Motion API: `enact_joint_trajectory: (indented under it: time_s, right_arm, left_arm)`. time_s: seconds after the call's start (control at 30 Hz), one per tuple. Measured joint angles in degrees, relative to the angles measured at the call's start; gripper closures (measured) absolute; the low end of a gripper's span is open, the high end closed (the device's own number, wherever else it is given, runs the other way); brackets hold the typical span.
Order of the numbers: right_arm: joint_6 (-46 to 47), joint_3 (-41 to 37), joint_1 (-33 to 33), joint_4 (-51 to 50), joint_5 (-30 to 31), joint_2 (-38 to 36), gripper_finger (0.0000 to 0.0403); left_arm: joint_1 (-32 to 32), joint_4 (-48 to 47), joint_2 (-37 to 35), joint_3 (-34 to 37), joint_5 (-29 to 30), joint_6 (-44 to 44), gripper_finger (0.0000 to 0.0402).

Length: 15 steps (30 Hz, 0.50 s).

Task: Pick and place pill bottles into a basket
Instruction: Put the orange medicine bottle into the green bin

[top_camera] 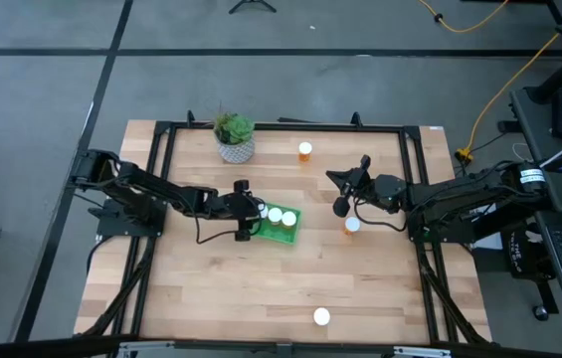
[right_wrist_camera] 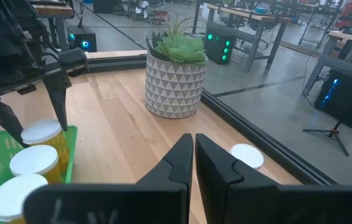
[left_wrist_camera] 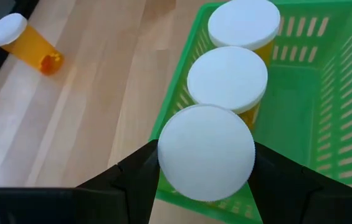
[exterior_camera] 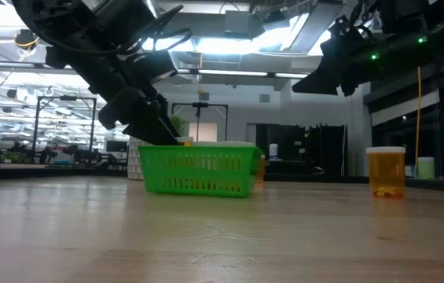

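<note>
Filling the left wrist view, a white cap tops the held pill bottle (left_wrist_camera: 205, 152), which the left gripper (left_wrist_camera: 205, 163) pinches between its two fingers at the basket's near edge. That bottle stands upright, long axis vertical and cap up, probably so it drops in line beside the two bottles (left_wrist_camera: 228, 79) already upright in the basket (top_camera: 281, 228). From overhead the green basket sits near the table's centre, with the left gripper (top_camera: 254, 221) at its nine o'clock edge. Three bottles remain out: one (top_camera: 305, 151) at about one o'clock from the basket near the potted plant (top_camera: 234, 136), one (top_camera: 352, 226) at three o'clock just under the right arm, and one (top_camera: 321, 317) at five o'clock near the front edge. All three seem to stand upright. The right gripper (right_wrist_camera: 193, 158) hovers above the table with its fingers pressed together, holding nothing, likely waiting well placed for the nearby bottle.
</note>
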<state>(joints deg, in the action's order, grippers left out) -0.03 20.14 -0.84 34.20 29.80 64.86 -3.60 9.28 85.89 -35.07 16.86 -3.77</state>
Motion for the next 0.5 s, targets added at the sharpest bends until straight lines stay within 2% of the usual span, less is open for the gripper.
enact_joint_trajectory:
  time_s: [0.5]
  right_arm:
    - [0.0,0.0,0.0,0.0,0.0,0.0,0.038]
  left_arm:
    - [0.0,0.0,0.0,0.0,1.2,0.0,0.019]
